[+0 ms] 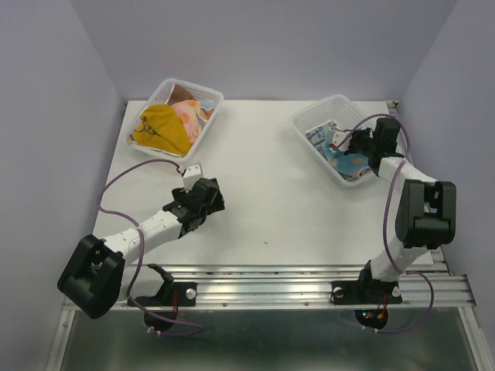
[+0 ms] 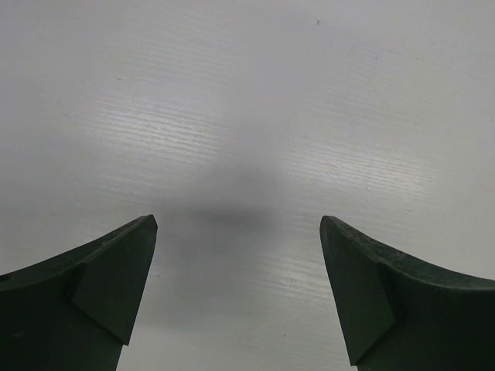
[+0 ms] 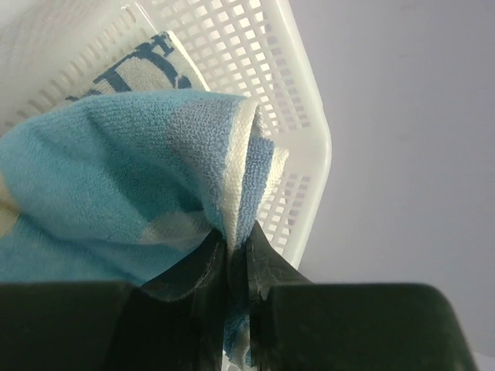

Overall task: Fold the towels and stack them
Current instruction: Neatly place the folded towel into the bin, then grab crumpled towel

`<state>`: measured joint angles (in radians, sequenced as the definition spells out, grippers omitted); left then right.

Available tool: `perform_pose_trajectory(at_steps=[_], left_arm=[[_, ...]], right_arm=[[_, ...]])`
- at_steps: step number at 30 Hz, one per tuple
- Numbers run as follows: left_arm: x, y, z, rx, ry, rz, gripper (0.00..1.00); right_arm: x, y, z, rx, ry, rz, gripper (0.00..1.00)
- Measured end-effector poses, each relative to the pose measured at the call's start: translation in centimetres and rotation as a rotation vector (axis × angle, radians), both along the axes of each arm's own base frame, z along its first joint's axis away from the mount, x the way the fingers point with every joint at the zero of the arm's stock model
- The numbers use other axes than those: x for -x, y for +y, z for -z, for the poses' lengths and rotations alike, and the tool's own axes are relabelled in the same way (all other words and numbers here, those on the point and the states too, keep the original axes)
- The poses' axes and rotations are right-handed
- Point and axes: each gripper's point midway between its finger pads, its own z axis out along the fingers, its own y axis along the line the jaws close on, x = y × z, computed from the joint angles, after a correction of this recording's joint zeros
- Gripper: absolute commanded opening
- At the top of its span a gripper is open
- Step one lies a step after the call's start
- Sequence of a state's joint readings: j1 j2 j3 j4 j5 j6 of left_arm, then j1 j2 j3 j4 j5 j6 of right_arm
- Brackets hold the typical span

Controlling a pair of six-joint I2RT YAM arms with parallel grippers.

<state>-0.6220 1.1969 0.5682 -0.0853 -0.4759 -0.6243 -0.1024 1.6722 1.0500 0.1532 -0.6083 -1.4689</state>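
Observation:
My right gripper [image 3: 237, 241] is shut on a fold of a light blue towel [image 3: 100, 178], pinching it over the right basket [image 3: 305, 139]. Under it lies a white towel with blue print [image 3: 143, 66]. From above, the right gripper [image 1: 346, 141] sits over that basket [image 1: 309, 117], with the blue towel [image 1: 352, 164] inside. The left basket [image 1: 207, 97] holds a mustard yellow towel [image 1: 162, 127] and a pastel towel [image 1: 188, 114]. My left gripper [image 1: 193, 170] hovers open above the bare white table [image 2: 247, 116]; its fingers [image 2: 100, 278] have nothing between them.
Purple cables loop beside both arms [image 1: 124, 174]. Grey walls close in the table at the back and sides. A metal rail [image 1: 309, 282] runs along the near edge by the arm bases.

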Motion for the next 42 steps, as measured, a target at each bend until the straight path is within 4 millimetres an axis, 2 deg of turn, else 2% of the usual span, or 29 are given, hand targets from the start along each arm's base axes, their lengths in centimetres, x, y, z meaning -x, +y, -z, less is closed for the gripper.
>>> perform_pose_trajectory(at_steps=[5,9,13,14,15,17,20,22,25,27,30,32,35,36,37,40,42], left_arm=[[-0.2,0.0,0.0,-0.007,0.000,-0.006,0.99],[-0.5,-0.1,-0.3,-0.007,-0.006,-0.009,0.99],[-0.6,-0.1,-0.4,-0.007,-0.011,-0.012,0.99],[-0.6,-0.1,-0.4,-0.008,-0.010,-0.012,0.99],[-0.6,-0.1,-0.3,-0.010,-0.008,-0.012,0.99],[-0.6,0.0,-0.2,-0.014,-0.004,-0.013,0.99],[-0.6,0.2,-0.3,-0.028,-0.004,-0.022,0.99],[-0.9,0.4,-1.0,-0.037,-0.013,-0.034,0.99],[-2.2,-0.2,-3.2,-0.020,-0.061,-0.042,0.99],[-3.4,-0.9,-5.2,0.004,-0.112,-0.045,0.99],[-4.4,-1.4,-7.0,0.025,-0.156,-0.047,0.99],[-4.9,-1.6,-8.2,0.033,-0.182,-0.055,0.99],[-5.8,-1.6,-10.4,0.044,-0.227,-0.077,0.99],[-6.2,-1.7,-11.3,0.050,-0.249,-0.087,0.99],[-6.5,-1.7,-12.2,0.059,-0.269,-0.096,0.99],[-7.7,-1.2,-14.5,0.089,-0.312,-0.121,0.99],[-9.2,0.6,-16.4,0.107,-0.350,-0.171,0.99]], right_arm=[[-0.8,0.8,1.1,-0.013,0.003,-0.006,0.01],[-1.4,1.1,0.9,-0.026,-0.024,-0.005,0.03],[-2.0,1.3,1.0,-0.041,-0.042,0.000,0.20],[-2.1,1.3,1.2,-0.044,-0.039,0.002,0.48],[-2.2,1.3,1.5,-0.047,-0.032,0.004,0.97],[-2.3,1.1,2.2,-0.055,-0.015,0.019,1.00],[-2.7,1.0,1.6,-0.058,-0.042,0.035,1.00],[-3.1,0.9,0.6,-0.069,-0.076,0.051,1.00],[-3.1,0.8,-0.7,-0.108,-0.092,0.072,1.00],[-2.8,0.9,-2.2,-0.151,-0.100,0.085,1.00],[-1.8,1.1,-5.0,-0.250,-0.095,0.114,1.00],[-1.4,1.3,-7.7,-0.442,-0.039,0.187,1.00],[-1.9,1.5,-12.8,-0.660,-0.006,0.250,1.00],[-2.1,2.0,-15.9,-0.776,0.000,0.245,1.00],[-2.0,2.3,-17.5,-0.837,0.000,0.236,1.00],[-0.6,3.3,-21.1,-1.072,0.033,0.215,1.00],[0.2,3.6,-22.2,-1.215,0.055,0.213,1.00]])
